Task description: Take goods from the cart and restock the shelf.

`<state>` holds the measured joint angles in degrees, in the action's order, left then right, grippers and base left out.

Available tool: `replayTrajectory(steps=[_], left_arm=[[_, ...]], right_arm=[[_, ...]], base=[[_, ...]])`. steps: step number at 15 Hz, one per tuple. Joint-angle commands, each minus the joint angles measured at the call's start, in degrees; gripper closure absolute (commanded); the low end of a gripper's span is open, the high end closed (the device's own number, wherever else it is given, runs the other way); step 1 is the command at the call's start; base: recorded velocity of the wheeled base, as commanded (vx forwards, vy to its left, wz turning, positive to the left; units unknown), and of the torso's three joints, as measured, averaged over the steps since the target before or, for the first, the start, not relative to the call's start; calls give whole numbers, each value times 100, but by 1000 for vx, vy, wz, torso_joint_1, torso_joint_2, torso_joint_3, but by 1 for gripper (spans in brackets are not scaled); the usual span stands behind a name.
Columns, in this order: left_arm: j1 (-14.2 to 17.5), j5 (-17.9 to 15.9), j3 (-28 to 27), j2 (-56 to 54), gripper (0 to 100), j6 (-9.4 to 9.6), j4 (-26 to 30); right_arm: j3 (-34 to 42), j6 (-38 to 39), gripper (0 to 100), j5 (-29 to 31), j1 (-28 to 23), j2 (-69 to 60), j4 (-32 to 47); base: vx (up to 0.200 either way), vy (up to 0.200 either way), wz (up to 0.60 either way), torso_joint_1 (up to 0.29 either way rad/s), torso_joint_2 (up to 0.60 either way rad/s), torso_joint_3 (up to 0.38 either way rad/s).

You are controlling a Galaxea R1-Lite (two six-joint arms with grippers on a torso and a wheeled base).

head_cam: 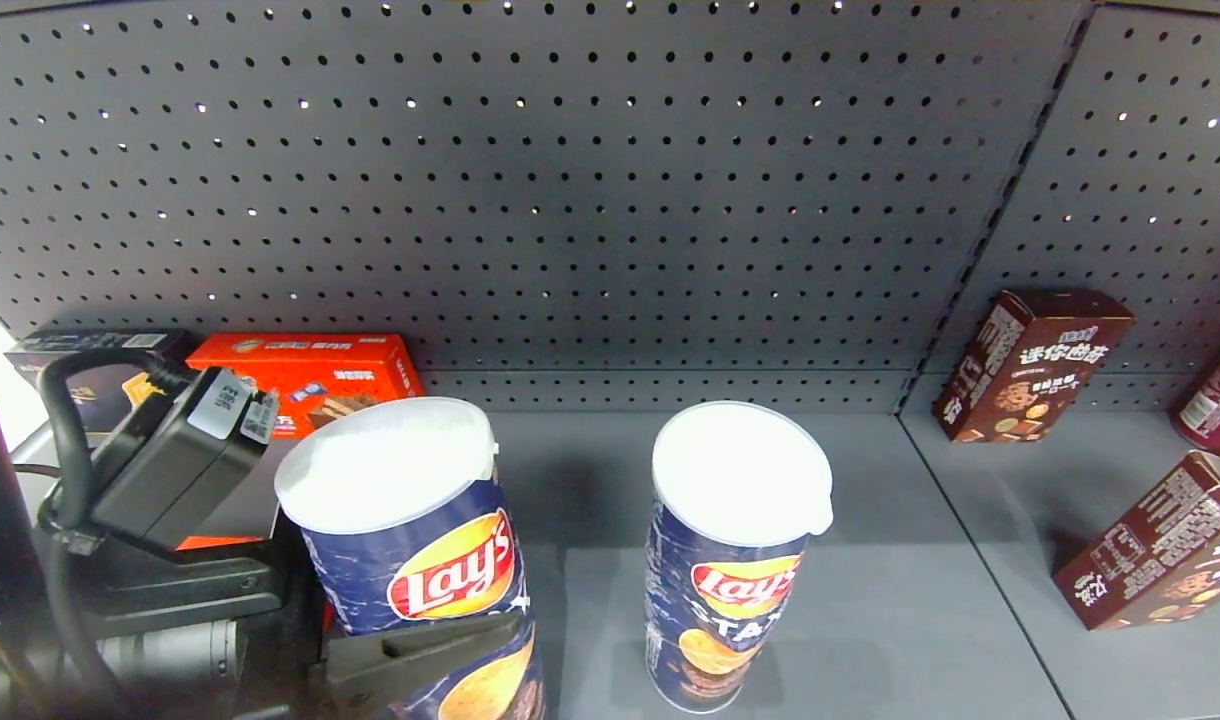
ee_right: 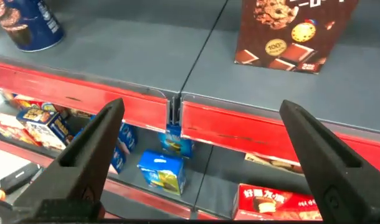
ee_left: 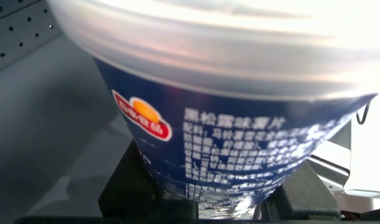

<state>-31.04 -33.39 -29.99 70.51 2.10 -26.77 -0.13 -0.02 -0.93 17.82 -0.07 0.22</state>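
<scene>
We judge the restocking partway done: one chip can (head_cam: 735, 560) stands upright on the shelf (head_cam: 900, 620), and a second can (head_cam: 410, 530) hangs tilted to its left, not yet set down. Our left gripper (ee_left: 215, 202) clamps its lower body (the right gripper (ee_right: 209, 155) gapes wide, empty).

1. Right gripper (ee_right: 202, 106), jaws spread wide, facing a grey shelf (ee_right: 146, 50) with a red front rail (ee_right: 252, 124).
2. Brown cookie box (ee_right: 283, 31) at the gripper's one o'clock; blue can (ee_right: 25, 22) at ten o'clock.
3. Blue cartons (ee_right: 162, 171) one level below.
</scene>
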Motion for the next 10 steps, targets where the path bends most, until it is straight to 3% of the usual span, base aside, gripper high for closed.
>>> replayTrajectory(steps=[1, 6, 8, 10], left_arm=[[1, -1, 28, -2, 100, 1, -4], [1, -1, 19, -2, 100, -8, -4], [1, -10, 2, -2, 100, 1, -4], [-8, -1, -60, 15, 100, 1, -4]], right_arm=[[5, 2, 0, 5, 2, 7, 4], [5, 2, 0, 5, -42, 7, 4], [-4, 2, 0, 14, -490, 710, 31], [5, 2, 0, 5, -991, 640, 4]], base=[[0, 0, 0, 0, 0, 0], [0, 0, 0, 0, 0, 0], [0, 0, 0, 0, 0, 0], [0, 0, 0, 0, 0, 0]])
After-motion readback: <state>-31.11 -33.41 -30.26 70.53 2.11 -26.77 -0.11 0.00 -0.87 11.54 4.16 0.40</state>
